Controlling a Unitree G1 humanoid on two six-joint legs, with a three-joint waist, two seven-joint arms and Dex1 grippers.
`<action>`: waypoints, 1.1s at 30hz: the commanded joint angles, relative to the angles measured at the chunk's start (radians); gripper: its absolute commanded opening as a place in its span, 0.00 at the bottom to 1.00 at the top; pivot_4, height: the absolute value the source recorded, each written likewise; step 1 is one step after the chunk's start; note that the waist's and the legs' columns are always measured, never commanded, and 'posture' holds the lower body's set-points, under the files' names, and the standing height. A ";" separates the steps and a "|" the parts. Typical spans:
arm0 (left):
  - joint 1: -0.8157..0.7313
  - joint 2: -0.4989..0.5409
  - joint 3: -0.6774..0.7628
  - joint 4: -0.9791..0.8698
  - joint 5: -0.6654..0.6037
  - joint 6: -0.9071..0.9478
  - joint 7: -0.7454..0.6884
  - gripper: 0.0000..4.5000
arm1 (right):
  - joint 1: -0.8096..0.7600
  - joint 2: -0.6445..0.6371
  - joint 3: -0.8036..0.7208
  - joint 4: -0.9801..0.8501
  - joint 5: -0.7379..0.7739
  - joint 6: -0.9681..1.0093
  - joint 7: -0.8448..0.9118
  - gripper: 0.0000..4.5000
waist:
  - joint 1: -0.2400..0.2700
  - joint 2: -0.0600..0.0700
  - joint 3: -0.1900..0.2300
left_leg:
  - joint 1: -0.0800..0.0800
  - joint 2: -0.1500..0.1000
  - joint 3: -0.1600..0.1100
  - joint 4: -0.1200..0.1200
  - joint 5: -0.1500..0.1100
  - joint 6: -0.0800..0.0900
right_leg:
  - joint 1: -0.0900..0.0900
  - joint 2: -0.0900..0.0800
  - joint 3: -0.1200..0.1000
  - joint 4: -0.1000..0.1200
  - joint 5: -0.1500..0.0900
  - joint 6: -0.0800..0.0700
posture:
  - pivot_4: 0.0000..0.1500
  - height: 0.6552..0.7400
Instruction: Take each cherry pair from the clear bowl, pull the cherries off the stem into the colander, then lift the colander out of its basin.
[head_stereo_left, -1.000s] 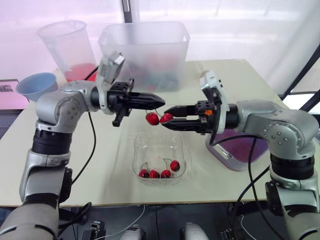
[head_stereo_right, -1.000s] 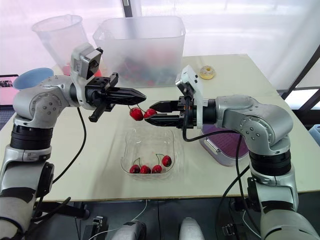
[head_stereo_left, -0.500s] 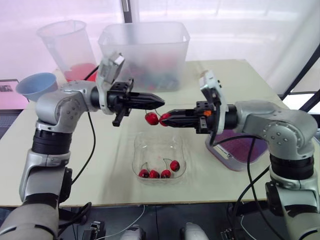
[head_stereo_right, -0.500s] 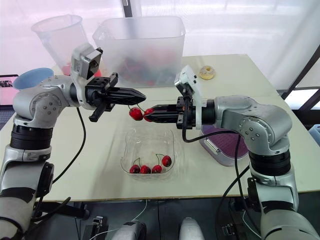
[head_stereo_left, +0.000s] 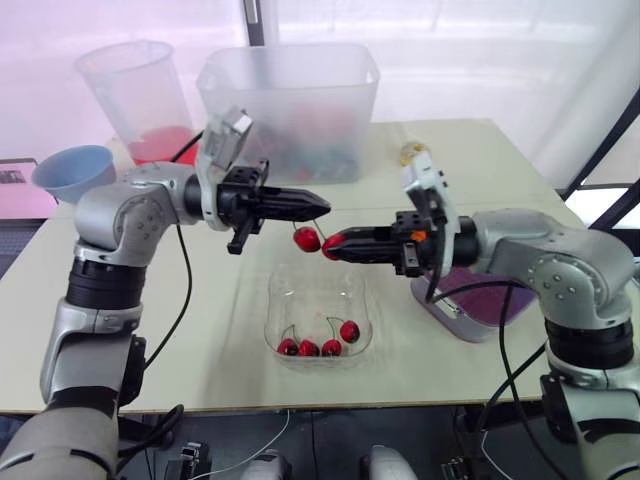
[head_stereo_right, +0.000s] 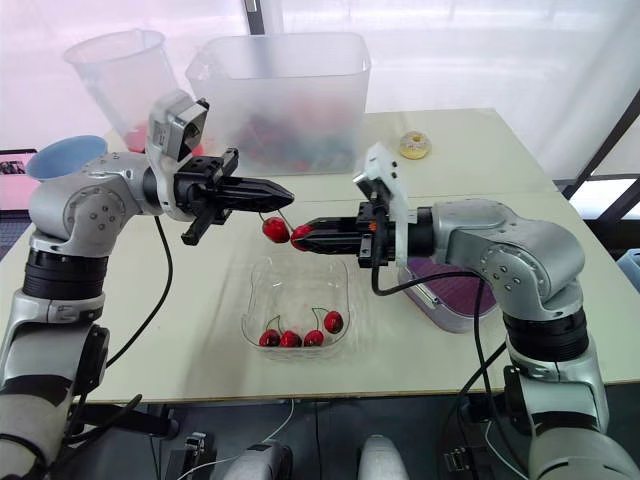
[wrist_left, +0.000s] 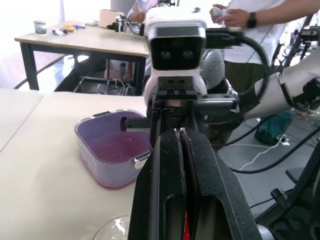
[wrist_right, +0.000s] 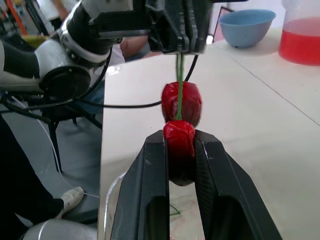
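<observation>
- Pinching the green stem with the left gripper, its two black fingers pressed tight together, in the air above the clear bowl, toward the left side of it.
- Grasping one red cherry with the right gripper, clenched on it from both sides, also in the air above the clear bowl, toward the right side of it.
- Pointing the two grippers tip toward tip, near each other, over the far half of the clear bowl.
- Hanging on the same stem, above the clear bowl and just beside the grasped cherry: a second cherry; cannot tell if really touching it.
- Lying inside the clear bowl, near its front wall: four more cherries in a close group, with thin stems pointing up.
- Standing to the right of the clear bowl, near it: a basin with the purple colander sitting inside.
- Standing behind the clear bowl, well apart: a large clear bin.
- Standing behind and to the left of the clear bowl: a clear jug with red liquid at the bottom, and further left a blue bowl.
- Lying behind and to the right of the clear bowl: a small round pale thing, too small to tell what.
- Carrying the clear bowl and all the rest: a pale surface.
</observation>
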 joint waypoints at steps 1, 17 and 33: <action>-0.022 0.016 0.038 -0.011 -0.012 -0.007 -0.004 0.00 | 0.025 -0.014 -0.043 0.022 0.031 0.001 0.012 0.13 | 0.000 0.000 0.000 | 0.000 0.000 0.000 0.000 0.000 0.000 | 0.000 0.000 0.000 0.000 0.000 0.000 | 1.00 1.00; -0.009 0.008 0.043 -0.023 -0.015 -0.011 0.011 0.00 | 0.111 -0.341 -0.156 0.099 -0.042 -0.038 0.112 0.13 | 0.020 -0.001 0.000 | 0.000 -0.001 0.001 0.001 0.000 0.001 | 0.000 0.000 0.000 -0.002 0.000 0.000 | 1.00 1.00; 0.013 -0.017 0.079 -0.056 -0.035 -0.013 0.059 0.00 | 0.279 -0.558 -0.022 0.461 -0.464 -0.390 0.240 0.20 | 0.017 -0.002 0.001 | 0.000 0.001 0.005 0.002 -0.002 0.004 | 0.000 0.001 0.001 -0.002 0.000 0.000 | 1.00 1.00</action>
